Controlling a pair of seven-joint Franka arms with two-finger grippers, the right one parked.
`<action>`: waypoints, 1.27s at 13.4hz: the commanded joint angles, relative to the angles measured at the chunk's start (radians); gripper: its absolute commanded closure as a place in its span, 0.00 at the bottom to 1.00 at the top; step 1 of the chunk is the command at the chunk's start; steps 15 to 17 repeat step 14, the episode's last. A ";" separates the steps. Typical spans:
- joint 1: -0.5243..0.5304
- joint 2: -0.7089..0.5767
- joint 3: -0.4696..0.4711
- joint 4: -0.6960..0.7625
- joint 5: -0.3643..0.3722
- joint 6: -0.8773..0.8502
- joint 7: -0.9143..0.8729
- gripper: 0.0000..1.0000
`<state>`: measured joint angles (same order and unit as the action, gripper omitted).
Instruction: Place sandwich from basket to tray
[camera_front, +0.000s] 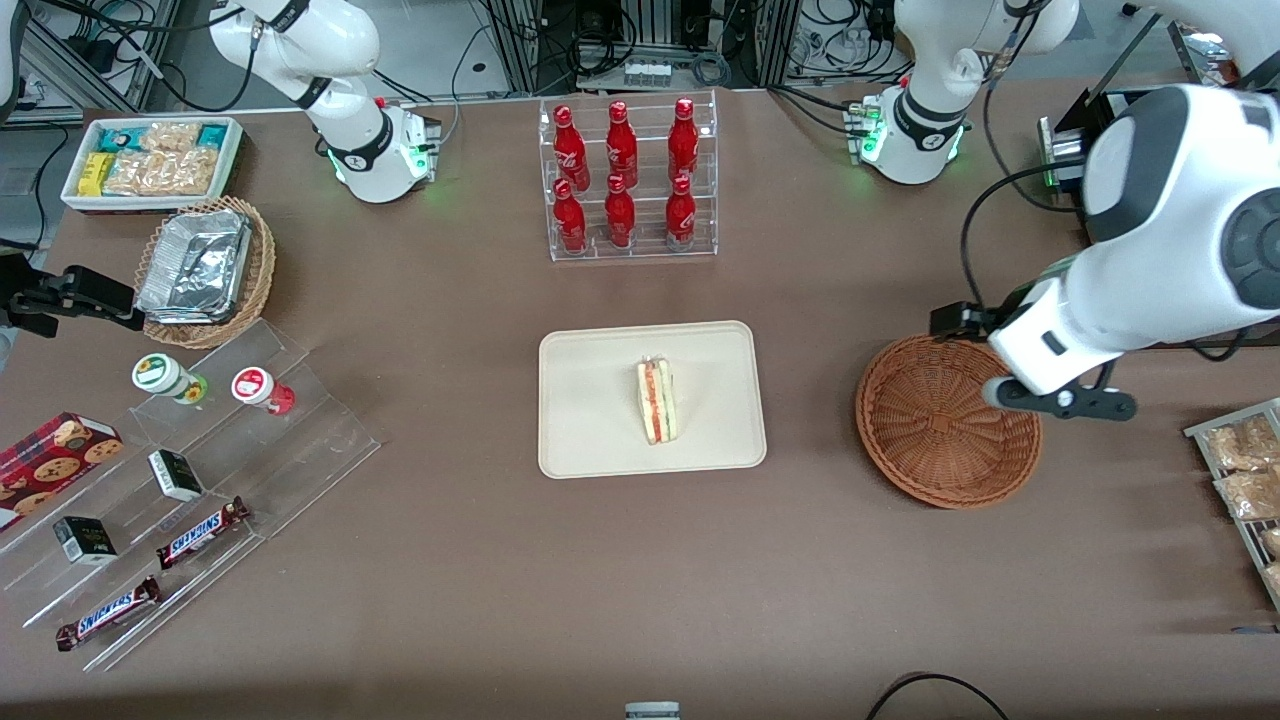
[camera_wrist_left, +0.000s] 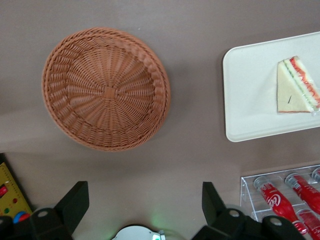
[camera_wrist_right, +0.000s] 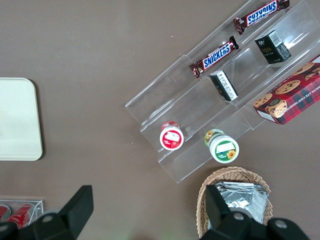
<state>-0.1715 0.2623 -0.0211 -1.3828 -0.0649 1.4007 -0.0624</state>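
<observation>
On the tray (camera_front: 600, 420), near its middle, lies the sandwich (camera_front: 656, 401) — on its side, filling edge showing. Toward the working arm's end of the table sits the basket (camera_front: 935, 425), with nothing in it. Above the basket's rim hovers the gripper (camera_wrist_left: 145, 207) — fingers (camera_wrist_left: 75, 202) spread wide, holding nothing.

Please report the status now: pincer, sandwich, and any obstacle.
Pincer open, empty, above the table beside the basket. Sandwich lies on the tray. Basket empty. No obstacle seen.
</observation>
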 joint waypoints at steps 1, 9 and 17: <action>0.147 -0.063 -0.152 -0.067 0.071 -0.014 0.004 0.00; 0.250 -0.210 -0.188 -0.191 0.083 -0.061 0.006 0.00; 0.168 -0.256 -0.073 -0.183 0.085 -0.120 0.004 0.00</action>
